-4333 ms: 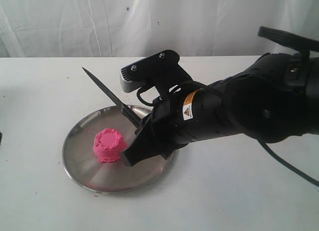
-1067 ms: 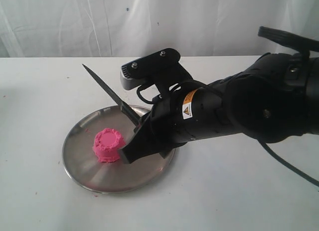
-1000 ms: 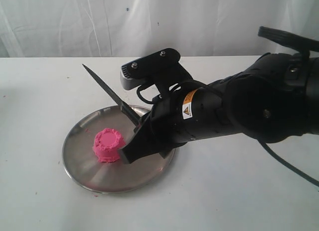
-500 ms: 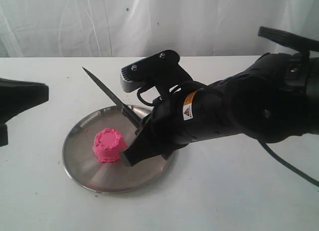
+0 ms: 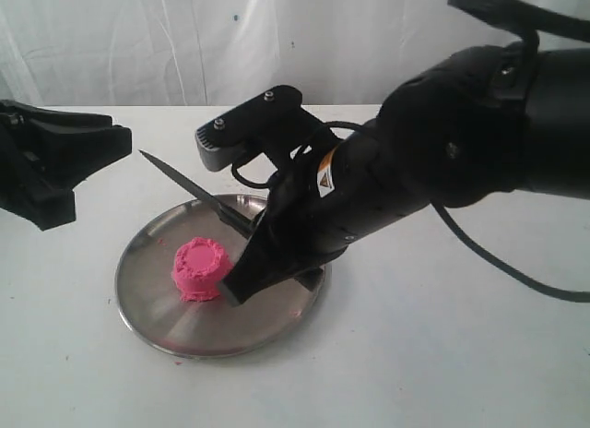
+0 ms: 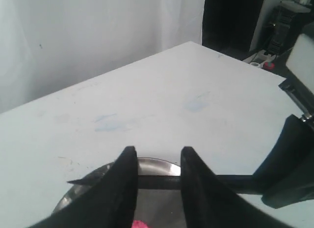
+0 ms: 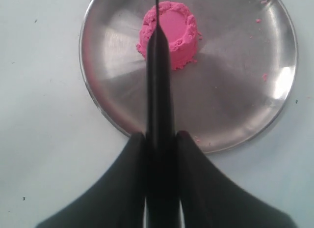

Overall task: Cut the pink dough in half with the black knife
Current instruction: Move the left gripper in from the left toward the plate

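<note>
The pink dough (image 5: 201,269) is one whole flat-topped dome, standing left of centre on the round steel plate (image 5: 184,328). My right gripper (image 5: 247,253) is shut on the handle of the black knife (image 5: 184,181). The blade slants up to the left, above and behind the dough, without touching it. In the right wrist view the knife (image 7: 158,80) runs out from the gripper (image 7: 161,137) over the dough (image 7: 171,34). My left gripper (image 5: 115,142) hangs at the left, above the table. It is open (image 6: 158,156), and the knife (image 6: 157,181) shows beyond its gap.
Pink crumbs (image 7: 264,76) lie scattered on the plate (image 7: 245,100). The plate sits on a white table (image 5: 442,354) with a white curtain (image 5: 277,41) behind. My bulky right arm (image 5: 461,160) covers the right half of the exterior view.
My left gripper has come in from the left edge toward the plate. The right arm has shifted left and up; the knife tip has dropped and the blade lies flatter.
</note>
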`<state>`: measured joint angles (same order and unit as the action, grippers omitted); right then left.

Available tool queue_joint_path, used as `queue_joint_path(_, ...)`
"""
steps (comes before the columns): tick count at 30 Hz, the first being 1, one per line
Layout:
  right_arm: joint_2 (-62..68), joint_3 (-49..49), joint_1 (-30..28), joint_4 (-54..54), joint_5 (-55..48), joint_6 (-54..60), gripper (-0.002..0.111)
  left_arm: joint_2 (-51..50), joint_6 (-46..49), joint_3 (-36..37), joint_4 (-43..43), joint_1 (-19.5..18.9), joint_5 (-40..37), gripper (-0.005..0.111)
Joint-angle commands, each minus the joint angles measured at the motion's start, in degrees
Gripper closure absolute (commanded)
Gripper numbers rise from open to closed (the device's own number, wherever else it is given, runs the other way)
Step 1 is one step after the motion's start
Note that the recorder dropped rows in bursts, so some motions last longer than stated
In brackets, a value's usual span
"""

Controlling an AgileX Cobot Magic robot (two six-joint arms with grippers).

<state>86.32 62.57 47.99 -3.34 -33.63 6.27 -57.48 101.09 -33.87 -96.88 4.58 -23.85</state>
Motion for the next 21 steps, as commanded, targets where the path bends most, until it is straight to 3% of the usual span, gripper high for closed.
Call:
queue_joint_path(1,-0.1,2.5,0.0,-3.8,-2.4,4.3,0.108,-0.7,5.6,-3.5,-3.1,0.2,-1.1,0.071)
queue_joint_path(6,-0.1,2.6,0.0,-6.1,-1.9,5.6,0.108,-2.7,5.6,-6.7,-3.1,0.2,-1.1,0.074)
queue_joint_path(13,-0.1,3.0,0.0,-6.2,-2.1,5.6,0.108,-8.8,5.6,-6.7,-3.1,0.2,-1.9,0.105)
queue_joint_path(21,-0.5,3.0,0.0,-6.1,-1.9,5.6,0.108,-15.0,5.6,-6.7,-3.1,0.2,-3.9,0.107)
